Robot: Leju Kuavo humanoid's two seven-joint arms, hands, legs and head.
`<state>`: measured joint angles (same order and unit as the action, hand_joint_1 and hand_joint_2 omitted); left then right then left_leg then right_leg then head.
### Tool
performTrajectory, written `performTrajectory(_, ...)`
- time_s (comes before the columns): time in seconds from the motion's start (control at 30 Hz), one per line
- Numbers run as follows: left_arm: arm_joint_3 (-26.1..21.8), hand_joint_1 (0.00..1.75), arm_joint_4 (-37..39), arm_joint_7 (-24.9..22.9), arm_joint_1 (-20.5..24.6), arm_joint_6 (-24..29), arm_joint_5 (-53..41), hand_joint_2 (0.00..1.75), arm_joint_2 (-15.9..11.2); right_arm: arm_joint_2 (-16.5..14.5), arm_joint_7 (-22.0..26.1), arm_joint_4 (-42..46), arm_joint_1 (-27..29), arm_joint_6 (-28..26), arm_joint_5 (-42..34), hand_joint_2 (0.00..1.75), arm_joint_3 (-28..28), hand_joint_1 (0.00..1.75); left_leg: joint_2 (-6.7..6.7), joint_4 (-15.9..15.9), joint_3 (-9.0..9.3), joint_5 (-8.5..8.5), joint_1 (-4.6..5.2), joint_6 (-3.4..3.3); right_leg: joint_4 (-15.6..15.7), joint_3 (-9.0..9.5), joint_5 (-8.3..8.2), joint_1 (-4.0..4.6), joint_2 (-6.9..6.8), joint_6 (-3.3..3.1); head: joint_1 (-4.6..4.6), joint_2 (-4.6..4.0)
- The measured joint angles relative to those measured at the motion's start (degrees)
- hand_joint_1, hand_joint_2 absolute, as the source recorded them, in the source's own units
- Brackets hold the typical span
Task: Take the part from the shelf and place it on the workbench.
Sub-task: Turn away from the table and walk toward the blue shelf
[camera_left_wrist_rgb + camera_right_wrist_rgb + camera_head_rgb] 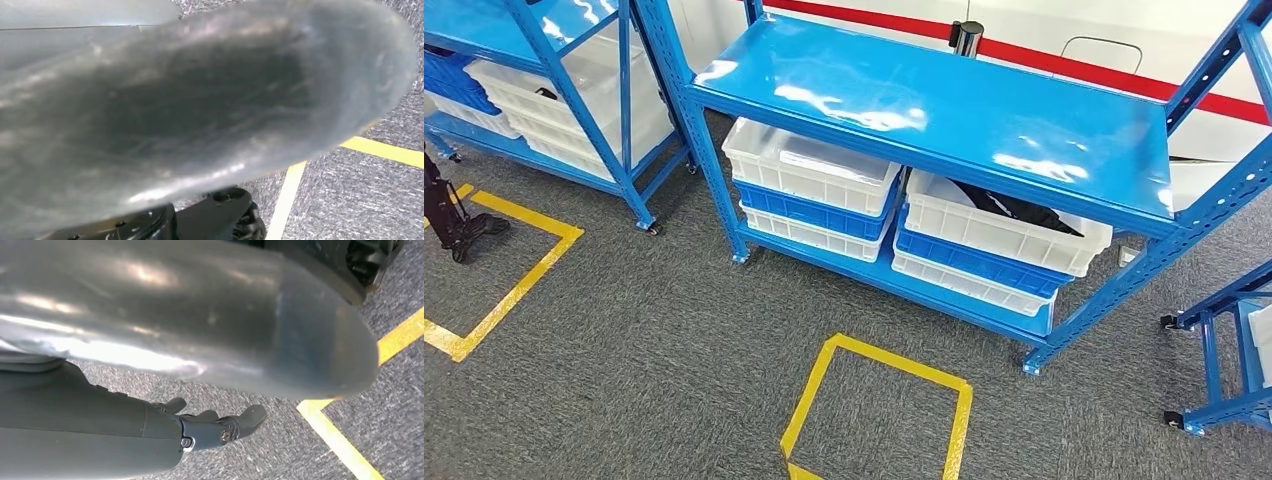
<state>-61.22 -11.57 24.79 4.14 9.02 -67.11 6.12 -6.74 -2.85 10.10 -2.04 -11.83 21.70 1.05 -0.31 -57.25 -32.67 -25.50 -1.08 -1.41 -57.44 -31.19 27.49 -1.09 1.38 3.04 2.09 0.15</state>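
Head view: we are seeing a dark part (1014,208) lying in the upper white bin (1001,228) on the blue shelf's (944,110) lower level | right hand (210,427) is hanging over grey carpet (644,370), fingers spread, grasping nothing | left hand: we cannot tell | yellow floor square (879,405) is lying before the shelf.

Part on my shelf, lower tier

A black part (1014,210) lies in the top white bin (999,232) on the right of the blue shelf (944,110), under its top board, partly hidden.
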Motion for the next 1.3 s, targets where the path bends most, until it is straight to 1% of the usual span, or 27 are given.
performTrajectory(0.03, 0.0, 0.00, 0.0, 0.0, 0.0, 0.0, 0.0, 0.00, 0.0, 0.0, 0.0, 0.0, 0.0, -0.1, 0.0, 0.00, 0.0, 0.00, 0.15, 0.8, 0.42, 0.38, -0.20, -0.27, -2.3, -1.14, 1.08, 0.05, -0.21, -0.20, -0.06, 0.00)
performTrajectory(0.1, 0.0, 0.00, 0.0, -0.1, 0.0, 0.0, 0.0, 0.00, 0.1, 0.1, 0.0, 0.0, 0.0, -0.1, 0.1, 0.00, 0.0, 0.00, 0.43, 1.2, 0.63, 0.60, -0.32, -0.44, -9.6, -4.99, 4.04, -0.16, -0.52, -0.64, -0.12, 0.00)
performTrajectory(0.13, 0.0, 0.00, 0.0, -0.1, 0.0, 0.1, -0.1, 0.00, 0.1, 0.1, 0.0, 0.0, 0.0, -0.1, 0.1, 0.00, 0.0, 0.00, 0.51, 1.2, 0.58, 0.59, -0.35, -0.37, -12.9, -6.82, 5.06, -0.34, -0.58, -0.56, -0.13, 0.00)
performTrajectory(0.17, 0.0, 0.00, 0.0, -0.2, 0.0, 0.1, -0.1, 0.00, 0.1, 0.2, 0.0, 0.0, 0.1, -0.2, 0.1, 0.00, 0.0, 0.00, 0.54, 1.2, 0.55, 0.56, -0.43, -0.20, -14.5, -7.82, 5.26, -0.58, -0.64, -0.20, -0.11, 0.00)
performTrajectory(0.2, 0.0, 0.00, 0.0, -0.2, 0.0, 0.0, -0.1, 0.00, 0.1, 0.2, 0.0, 0.0, 0.2, -0.2, 0.1, 0.00, 0.0, 0.00, 0.52, 1.2, 0.54, 0.52, -0.60, 0.09, -13.9, -7.70, 4.55, -0.87, -0.74, 0.45, -0.11, 0.00)
performTrajectory(0.23, 0.0, 0.00, 0.0, -0.2, 0.0, 0.0, -0.1, 0.00, 0.1, 0.3, 0.0, 0.0, 0.3, -0.2, 0.1, 0.00, 0.0, 0.00, 0.48, 1.1, 0.56, 0.46, -0.86, 0.52, -11.0, -6.41, 3.11, -1.22, -0.90, 1.27, -0.14, 0.00)
performTrajectory(0.27, 0.0, 0.00, 0.0, -0.2, 0.0, 0.0, -0.2, 0.00, 0.2, 0.4, 0.0, 0.0, 0.3, -0.2, 0.1, 0.00, 0.0, 0.00, 0.44, 0.9, 0.57, 0.33, -1.10, 1.11, -6.7, -4.36, 1.42, -1.64, -1.20, 2.13, -0.15, 0.00)
performTrajectory(0.3, 0.0, 0.00, 0.0, -0.3, 0.0, 0.1, -0.2, 0.00, 0.1, 0.3, 0.0, 0.0, 0.2, -0.2, 0.2, 0.00, 0.0, 0.00, 0.43, 0.7, 0.54, 0.09, -1.18, 1.82, -3.2, -2.64, 0.11, -1.83, -1.41, 2.61, -0.27, 0.00)
performTrajectory(0.33, 0.0, 0.00, 0.0, -0.3, 0.0, 0.1, -0.2, 0.00, 0.1, 0.3, 0.0, 0.0, 0.1, -0.2, 0.2, 0.00, 0.0, 0.00, 0.43, 0.4, 0.55, -0.20, -1.16, 2.47, -0.8, -1.38, -0.67, -1.92, -1.51, 2.46, -0.30, 0.01)
performTrajectory(0.4, 0.0, 0.00, -0.1, -0.3, 0.0, 0.2, -0.2, 0.00, -0.1, 0.2, 0.0, 0.0, 0.0, -0.2, 0.2, 0.00, 0.0, 0.00, 0.44, 0.2, 0.67, -0.53, -1.05, 3.41, -0.3, -0.93, -0.80, -1.67, -1.38, 1.12, -0.28, 0.01)
performTrajectory(0.47, 0.0, 0.00, -0.1, -0.3, 0.0, 0.3, -0.2, 0.00, 0.0, 0.3, 0.0, 0.0, 0.0, -0.2, 0.3, 0.00, 0.0, 0.00, 0.45, 0.1, 0.86, -0.68, -1.42, 3.79, -0.6, -0.91, -0.71, -1.52, -1.21, -0.18, -0.12, 0.01)
performTrajectory(0.53, 0.0, 0.00, 0.0, -0.3, 0.0, 0.4, -0.2, 0.00, 0.1, 0.3, 0.0, 0.0, 0.1, -0.2, 0.3, 0.00, 0.0, 0.00, 0.45, -3.0, -0.41, -2.67, -1.66, 3.86, -0.7, -0.78, -0.66, -1.29, -1.13, -1.03, -0.04, 0.01)
performTrajectory(0.63, 0.0, 0.00, 0.0, -0.3, -0.1, 0.4, -0.2, 0.00, 0.1, 0.3, 0.0, 0.0, 0.1, -0.2, 0.4, 0.00, 0.0, 0.00, 0.41, -15.0, -6.32, -8.11, -1.27, 3.46, -0.7, -0.66, -0.48, -0.50, -1.13, -1.97, 0.01, 0.01)
performTrajectory(0.67, 0.0, 0.00, 0.0, -0.3, -0.1, 0.4, -0.2, 0.00, 0.1, 0.3, 0.0, 0.0, 0.1, -0.2, 0.4, 0.00, 0.0, 0.00, 0.40, -17.6, -7.80, -8.66, -1.08, 3.17, -0.7, -0.59, -0.40, -0.18, -1.10, -2.18, 0.00, 0.01)
performTrajectory(0.7, 0.0, 0.00, 0.0, -0.3, -0.2, 0.5, -0.2, 0.00, 0.1, 0.3, 0.0, 0.0, 0.1, -0.2, 0.4, 0.00, 0.0, 0.00, 0.39, -18.0, -8.24, -8.07, -0.86, 2.76, -0.7, -0.44, -0.31, 0.09, -1.03, -2.37, 0.00, 0.01)
performTrajectory(0.73, 0.0, 0.00, 0.0, -0.3, -0.2, 0.5, -0.2, 0.00, 0.1, 0.3, 0.0, 0.0, 0.2, -0.2, 0.4, 0.00, 0.0, 0.00, 0.38, -16.0, -7.44, -6.34, -0.59, 2.22, -0.7, -0.21, -0.20, 0.30, -0.92, -2.51, -0.01, 0.01)
performTrajectory(0.8, 0.0, 0.00, 0.0, -0.3, -0.2, 0.5, -0.2, 0.00, 0.1, 0.2, 0.0, 0.0, 0.2, -0.2, 0.4, 0.00, 0.0, 0.00, 0.21, -8.0, -3.78, -2.26, 0.10, 1.04, -0.7, 0.28, 0.08, 0.59, -0.65, -2.69, -0.02, 0.01)
performTrajectory(0.83, 0.0, 0.00, 0.0, -0.3, -0.2, 0.5, -0.2, 0.00, 0.1, 0.1, 0.0, 0.0, 0.1, -0.2, 0.4, 0.00, 0.0, 0.00, 0.18, -4.7, -2.26, -1.07, 0.43, 0.69, -0.7, 0.37, 0.23, 0.76, -0.56, -2.62, -0.03, 0.02)
performTrajectory(0.87, 0.0, 0.00, 0.0, -0.3, -0.1, 0.5, -0.2, 0.00, 0.1, 0.1, 0.0, 0.0, 0.1, -0.2, 0.4, 0.00, 0.0, 0.00, 0.16, -2.8, -1.45, -0.66, 0.73, 0.52, -0.7, 0.33, 0.34, 0.85, -0.52, -2.49, -0.05, 0.02)
performTrajectory(0.97, 0.0, 0.00, 0.0, -0.3, 0.0, 0.5, -0.2, 0.00, 0.1, 0.1, -0.1, 0.0, 0.1, -0.2, 0.4, 0.00, 0.0, 0.00, 0.20, -1.7, -1.19, -0.64, 1.12, 0.29, -0.7, 0.13, 0.57, 0.70, -0.58, -1.67, -0.07, 0.01)
performTrajectory(1.03, 0.0, 0.00, 0.0, -0.3, 0.0, 0.5, -0.2, 0.00, 0.2, 0.1, -0.1, 0.0, 0.1, -0.3, 0.4, 0.00, 0.0, 0.00, 0.25, -1.1, -0.84, -0.36, 0.89, -0.18, -2.7, -0.91, 1.71, 0.64, -0.70, -1.36, -0.12, 0.00)
performTrajectory(1.07, 0.0, 0.00, 0.0, -0.3, 0.0, 0.5, -0.2, 0.00, 0.2, 0.1, -0.1, 0.0, 0.0, -0.3, 0.4, 0.00, 0.0, 0.00, 0.29, -0.9, -0.71, -0.28, 0.76, -0.35, -5.5, -2.33, 2.96, 0.58, -0.75, -1.42, -0.15, 0.00)
performTrajectory(1.13, 0.0, 0.00, 0.0, -0.3, 0.0, 0.5, -0.2, 0.00, 0.2, 0.2, -0.2, 0.0, 0.1, -0.3, 0.4, 0.00, 0.0, 0.00, 0.30, -0.8, -0.71, -0.35, 0.82, -0.52, -13.2, -6.46, 5.89, 0.51, -0.78, -1.52, -0.19, 0.00)
performTrajectory(1.17, 0.0, 0.00, 0.0, -0.3, 0.0, 0.4, -0.2, 0.00, 0.2, 0.2, -0.2, 0.0, 0.1, -0.3, 0.4, 0.00, 0.0, 0.00, 0.29, -0.8, -0.71, -0.40, 0.83, -0.55, -16.2, -8.17, 6.63, 0.47, -0.78, -1.33, -0.17, 0.00)
performTrajectory(1.2, 0.0, 0.00, 0.0, -0.3, 0.0, 0.4, -0.3, 0.00, 0.2, 0.3, -0.2, 0.0, 0.2, -0.3, 0.4, 0.00, 0.0, 0.00, 0.25, -0.9, -0.68, -0.45, 0.83, -0.54, -17.0, -8.89, 6.41, 0.42, -0.80, -0.90, -0.19, 0.01)
performTrajectory(1.23, 0.0, 0.00, 0.0, -0.3, 0.0, 0.4, -0.4, 0.00, 0.2, 0.3, -0.2, 0.0, 0.2, -0.3, 0.4, 0.00, 0.0, 0.00, 0.20, -0.9, -0.61, -0.50, 0.80, -0.50, -15.3, -8.37, 5.22, 0.35, -0.85, -0.32, -0.19, 0.01)
performTrajectory(1.3, 0.0, 0.00, 0.0, -0.3, 0.0, 0.4, -0.5, 0.00, 0.4, 0.4, -0.2, 0.0, 0.2, -0.3, 0.4, 0.00, 0.0, 0.00, 0.10, -0.9, -0.39, -0.66, 0.79, -0.25, -7.2, -4.86, 1.68, 0.21, -1.23, 0.64, -0.23, 0.01)
